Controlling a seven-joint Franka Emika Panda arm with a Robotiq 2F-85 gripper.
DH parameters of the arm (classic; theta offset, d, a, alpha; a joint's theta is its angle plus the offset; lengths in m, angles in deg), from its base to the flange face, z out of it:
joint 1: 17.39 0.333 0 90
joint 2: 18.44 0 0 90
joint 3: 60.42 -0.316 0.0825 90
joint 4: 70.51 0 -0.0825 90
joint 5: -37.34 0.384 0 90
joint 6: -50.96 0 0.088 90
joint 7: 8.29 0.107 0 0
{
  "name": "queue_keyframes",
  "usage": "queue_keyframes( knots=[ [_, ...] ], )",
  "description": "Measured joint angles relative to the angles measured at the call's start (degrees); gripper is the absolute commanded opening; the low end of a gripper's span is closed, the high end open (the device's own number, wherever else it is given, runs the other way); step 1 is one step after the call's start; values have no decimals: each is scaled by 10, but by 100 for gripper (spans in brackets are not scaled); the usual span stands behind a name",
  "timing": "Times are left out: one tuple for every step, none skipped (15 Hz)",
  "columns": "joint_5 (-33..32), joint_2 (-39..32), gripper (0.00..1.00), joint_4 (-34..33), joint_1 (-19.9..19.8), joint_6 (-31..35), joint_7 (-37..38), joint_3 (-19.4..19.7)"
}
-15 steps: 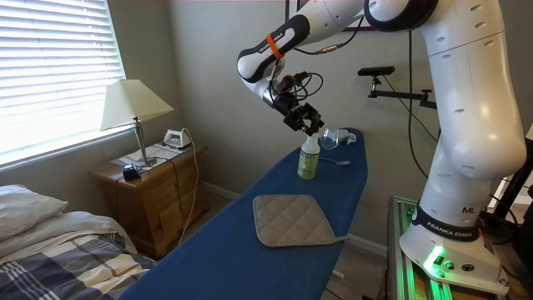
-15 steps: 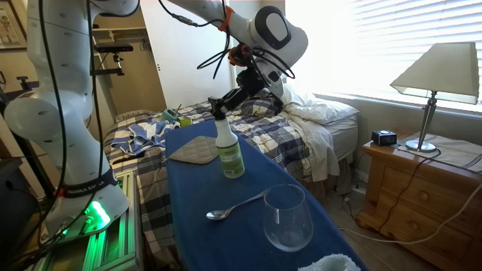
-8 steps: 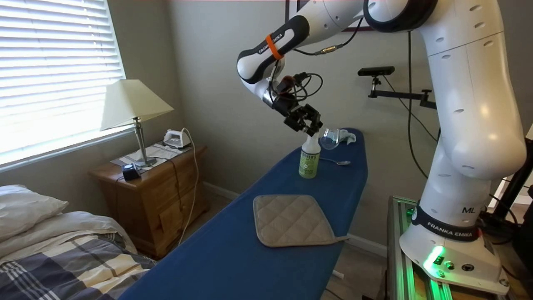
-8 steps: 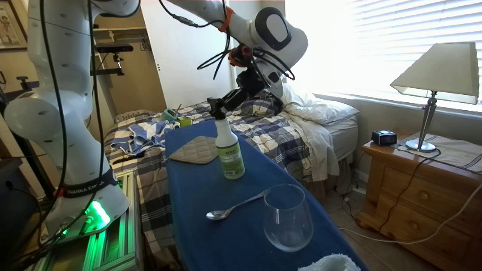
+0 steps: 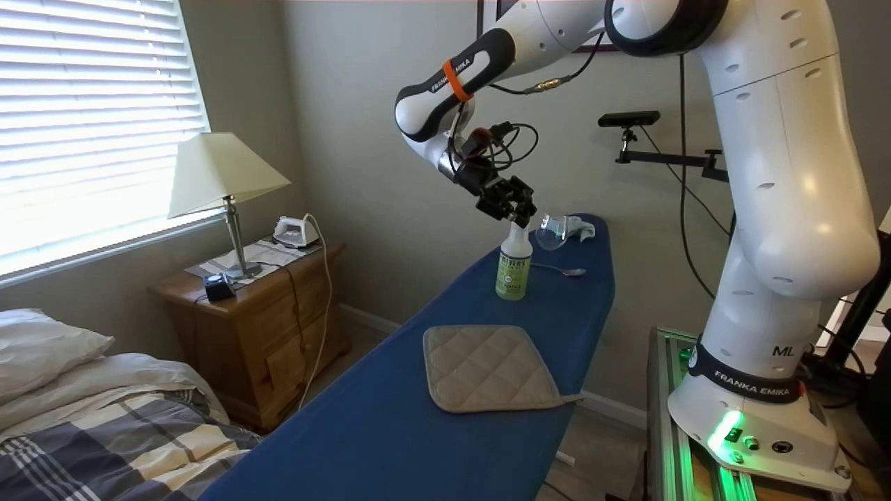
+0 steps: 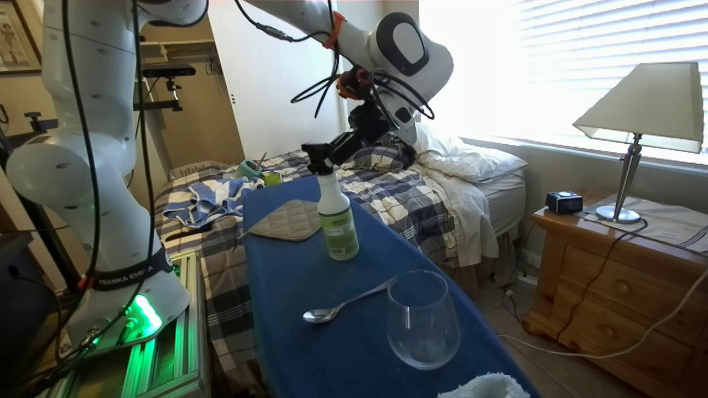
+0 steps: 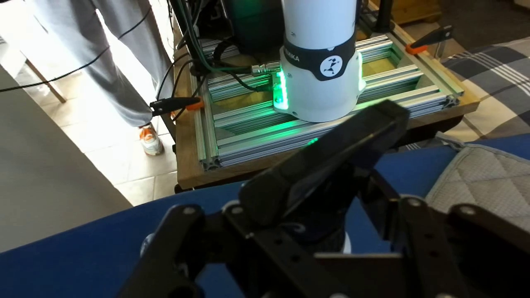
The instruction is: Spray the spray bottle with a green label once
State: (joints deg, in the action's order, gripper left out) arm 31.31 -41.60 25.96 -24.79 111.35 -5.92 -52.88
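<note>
The spray bottle (image 5: 514,275) with the green label stands on the blue ironing board, leaning slightly in an exterior view (image 6: 338,226). Its white neck rises to a black spray head (image 6: 316,157). My gripper (image 5: 518,206) is at that head from the side, its jaws drawn together around the trigger area. Up close in the wrist view, the dark spray head (image 7: 323,165) fills the space between the jaws, with one finger (image 7: 380,203) to its right. The other fingertip is hidden behind the head, and dark on dark makes the exact contact hard to see.
A clear glass (image 6: 423,326) and a spoon (image 6: 322,315) lie near the bottle. A quilted pot holder (image 5: 491,369) rests on the ironing board (image 5: 376,424). A white cloth (image 6: 487,388) is at the board's end. Someone's legs (image 7: 112,58) show near the robot base.
The jaws have closed in, and the gap seen between them has shrunk. Gripper and bottle have shifted very slightly; the bottle remains at nearly the same spot.
</note>
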Motion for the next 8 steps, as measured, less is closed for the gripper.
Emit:
queue_keyframes(
  knots=[
    [0, 0, 53, 0, 0, 0, 0, 0],
    [0, 0, 56, 0, 0, 0, 0, 0],
    [0, 0, 59, -1, 0, 0, 0, 0],
    [0, 0, 81, -1, 0, 0, 0, 0],
    [0, 0, 84, -1, 0, 0, 0, 0],
    [0, 0, 89, -2, 0, 0, 0, 0],
    [0, 0, 98, -4, 0, 0, 0, 0],
    [0, -1, 99, -5, 0, 0, 0, 0]
  ],
)
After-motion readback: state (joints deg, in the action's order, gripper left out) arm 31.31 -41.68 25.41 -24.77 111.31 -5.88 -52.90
